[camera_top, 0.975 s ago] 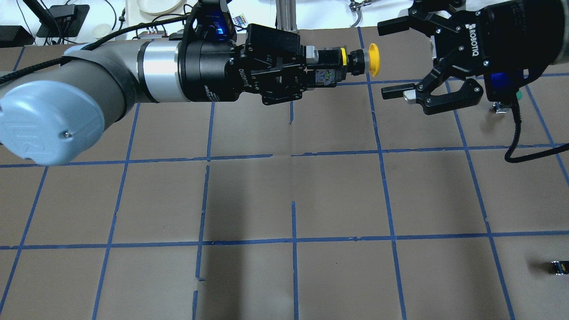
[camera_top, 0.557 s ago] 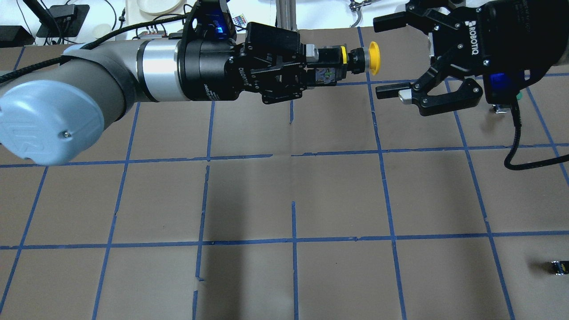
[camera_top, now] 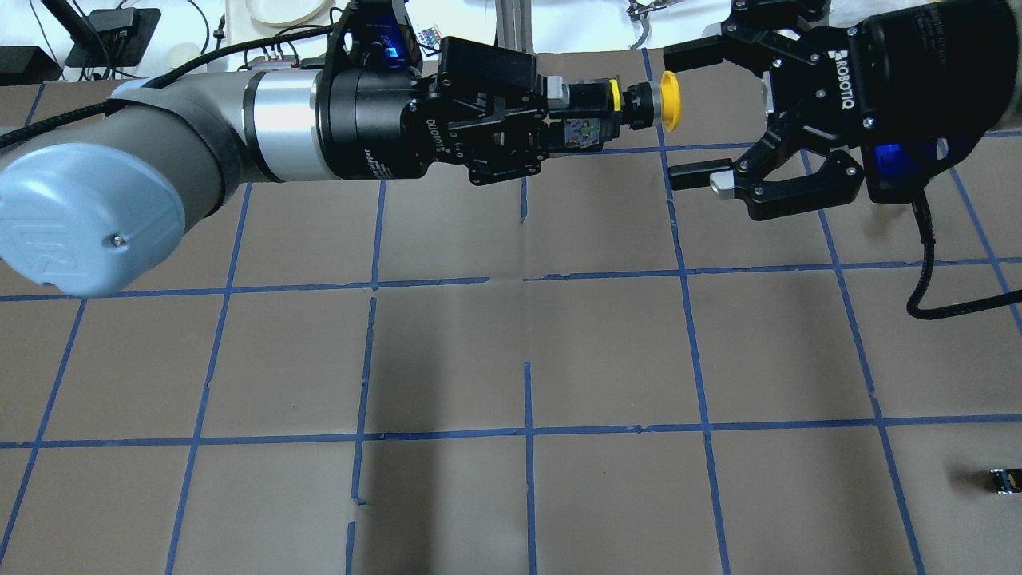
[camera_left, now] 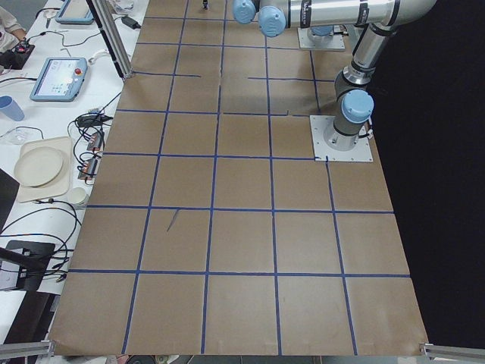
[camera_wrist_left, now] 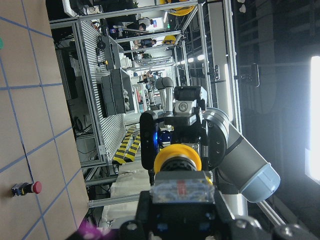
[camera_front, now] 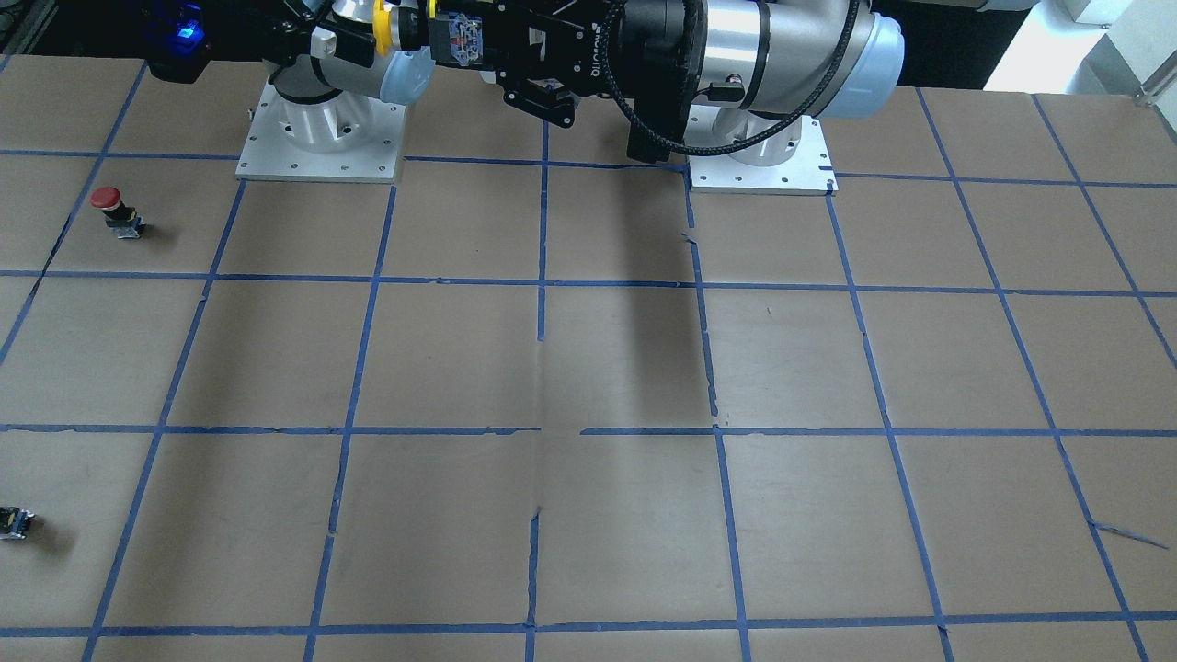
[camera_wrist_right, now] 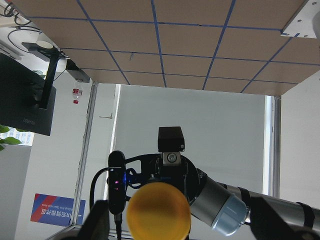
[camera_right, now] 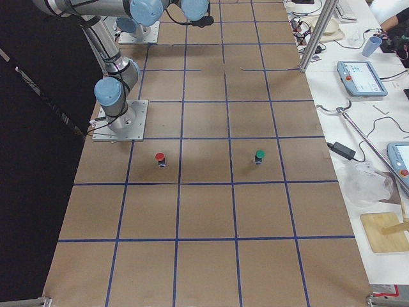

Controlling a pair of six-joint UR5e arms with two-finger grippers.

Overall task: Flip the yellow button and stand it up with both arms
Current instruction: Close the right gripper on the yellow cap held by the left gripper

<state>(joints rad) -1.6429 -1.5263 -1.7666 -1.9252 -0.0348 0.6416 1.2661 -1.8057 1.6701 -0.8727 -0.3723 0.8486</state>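
**Mid-air handover: we offer the yellow button across to our other hand.**

Our left gripper [camera_top: 563, 120] is clamped on the grey block base of the yellow button [camera_top: 631, 108] and holds it level above the table [camera_top: 527, 351], cap pointing outward. Our right gripper [camera_top: 677, 118] faces it with jaws spread wide to either side of the cap, touching nothing. Both arms reach out horizontally, wrist to wrist. Next, we judge, the right jaws must close on the cap or collar before the left releases.
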